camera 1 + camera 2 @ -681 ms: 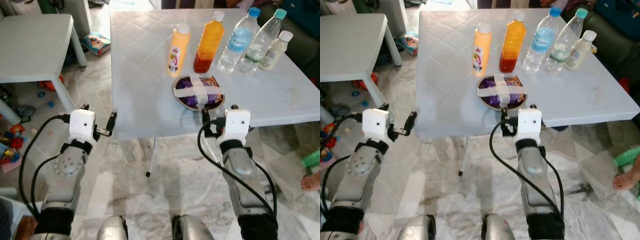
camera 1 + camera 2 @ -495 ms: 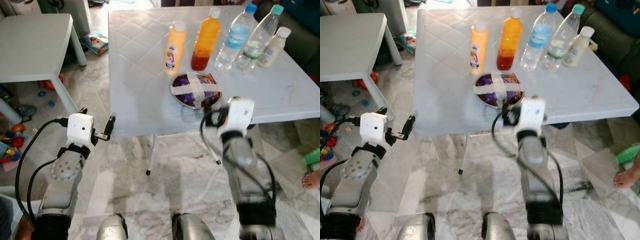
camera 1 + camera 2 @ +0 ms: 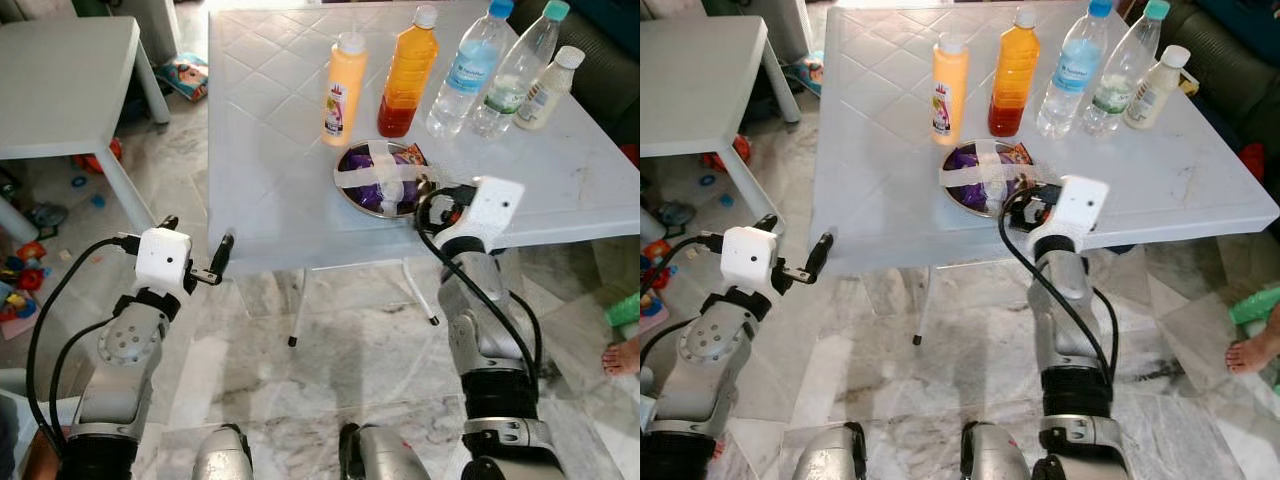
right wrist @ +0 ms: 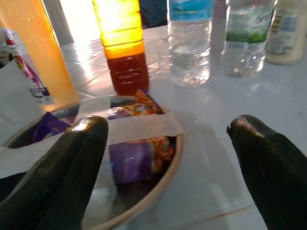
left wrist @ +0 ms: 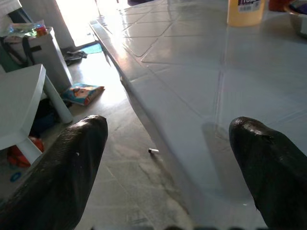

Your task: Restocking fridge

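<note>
Right wrist view: the right gripper (image 4: 168, 167), fingers spread wide, hovers at the near rim of the metal bowl (image 4: 158, 189) of wrapped snacks taped across. The bowl looks stiff, light and slippery; its rim seems the best hold. Bottles (image 3: 405, 70) stand just beyond it. The left gripper (image 5: 168, 167), also spread, waits off the white table (image 3: 270, 150) edge, over a marble floor (image 3: 330, 390).

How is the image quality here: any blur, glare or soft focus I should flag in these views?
Both eye views are sharp and evenly lit, the bottles and the taped bowl crisp. Left wrist view: strong window glare washes out the far floor and the white table top. Right wrist view: backlight makes the orange bottle glow, and the near black fingers are soft-edged.
</note>
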`<state>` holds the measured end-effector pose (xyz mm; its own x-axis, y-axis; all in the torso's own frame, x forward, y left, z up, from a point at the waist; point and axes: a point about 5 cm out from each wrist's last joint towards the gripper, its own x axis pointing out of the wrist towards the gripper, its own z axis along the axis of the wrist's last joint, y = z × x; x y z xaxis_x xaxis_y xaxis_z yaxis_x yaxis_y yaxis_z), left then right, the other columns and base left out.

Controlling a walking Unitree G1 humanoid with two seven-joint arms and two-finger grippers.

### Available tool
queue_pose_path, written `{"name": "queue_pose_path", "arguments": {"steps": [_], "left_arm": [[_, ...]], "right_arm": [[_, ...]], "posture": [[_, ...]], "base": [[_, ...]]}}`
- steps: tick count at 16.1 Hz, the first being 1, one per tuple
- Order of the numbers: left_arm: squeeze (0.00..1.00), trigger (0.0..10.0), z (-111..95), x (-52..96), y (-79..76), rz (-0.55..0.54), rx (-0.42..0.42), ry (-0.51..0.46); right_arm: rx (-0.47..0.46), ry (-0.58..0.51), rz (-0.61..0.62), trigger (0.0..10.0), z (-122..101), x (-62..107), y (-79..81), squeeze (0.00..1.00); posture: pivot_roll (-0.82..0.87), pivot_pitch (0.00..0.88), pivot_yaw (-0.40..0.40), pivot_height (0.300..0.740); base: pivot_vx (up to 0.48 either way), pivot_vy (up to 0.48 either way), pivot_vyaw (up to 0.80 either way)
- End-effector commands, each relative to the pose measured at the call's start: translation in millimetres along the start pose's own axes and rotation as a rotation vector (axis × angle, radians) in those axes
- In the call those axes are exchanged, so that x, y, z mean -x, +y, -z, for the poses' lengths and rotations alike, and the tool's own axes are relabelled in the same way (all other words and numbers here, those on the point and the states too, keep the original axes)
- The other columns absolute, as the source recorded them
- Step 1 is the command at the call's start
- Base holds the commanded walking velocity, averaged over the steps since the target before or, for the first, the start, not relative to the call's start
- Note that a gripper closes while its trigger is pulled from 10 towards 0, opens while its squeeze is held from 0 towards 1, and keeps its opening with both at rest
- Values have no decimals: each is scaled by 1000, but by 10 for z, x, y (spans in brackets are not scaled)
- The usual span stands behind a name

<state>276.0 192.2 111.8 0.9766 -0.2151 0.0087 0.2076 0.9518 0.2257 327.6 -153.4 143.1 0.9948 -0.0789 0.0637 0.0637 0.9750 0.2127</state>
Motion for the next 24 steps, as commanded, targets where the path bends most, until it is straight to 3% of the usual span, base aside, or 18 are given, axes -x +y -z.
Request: {"name": "queue_pose_path", "arguments": {"steps": [1,9,13,17,18,19,20,21,22,23,24], "left_arm": [[0,10000,-72,-22,30,-1,-23,-19],[0,10000,-135,-71,-16,7,-17,-39],[0,10000,-171,-107,-9,0,-14,-51],[0,10000,-190,-124,-52,12,-11,-60],[0,10000,-191,-126,-56,13,-11,-60],[0,10000,-193,-131,-60,16,-11,-62],[0,10000,-198,-140,-67,19,-12,-64],[0,10000,-202,-148,-71,20,-13,-65],[0,10000,-204,-154,-73,22,-14,-66],[0,10000,-207,-160,-74,23,-15,-67],[0,10000,-208,-163,-76,24,-16,-68]], "right_arm": [[-33,53,20,10000,91,18,-25,0],[-201,162,33,10000,247,73,134,0],[-441,229,11,10000,252,22,233,0],[-547,304,-41,10000,302,36,367,0],[-564,324,-50,7765,318,43,391,0],[-582,348,-62,3765,335,47,420,0],[-586,373,-76,471,347,40,447,0],[-581,386,-88,0,347,27,463,0],[-585,389,-92,863,323,-7,463,0],[-590,388,-98,3804,293,-44,458,0],[-601,386,-105,4039,265,-72,455,0]], "posture": [[15,146,-12,740],[20,152,-10,740],[22,152,-9,740],[24,150,-9,740],[24,150,-8,740],[23,149,-8,740],[23,148,-7,740],[23,148,-7,740],[24,145,-6,740],[24,142,-6,740],[25,142,-6,740]], "base": [[0,0,0],[0,0,0],[0,0,0],[0,0,0],[0,0,0],[0,0,0],[0,0,0],[0,0,0],[0,0,0],[0,0,0],[0,0,0]]}}
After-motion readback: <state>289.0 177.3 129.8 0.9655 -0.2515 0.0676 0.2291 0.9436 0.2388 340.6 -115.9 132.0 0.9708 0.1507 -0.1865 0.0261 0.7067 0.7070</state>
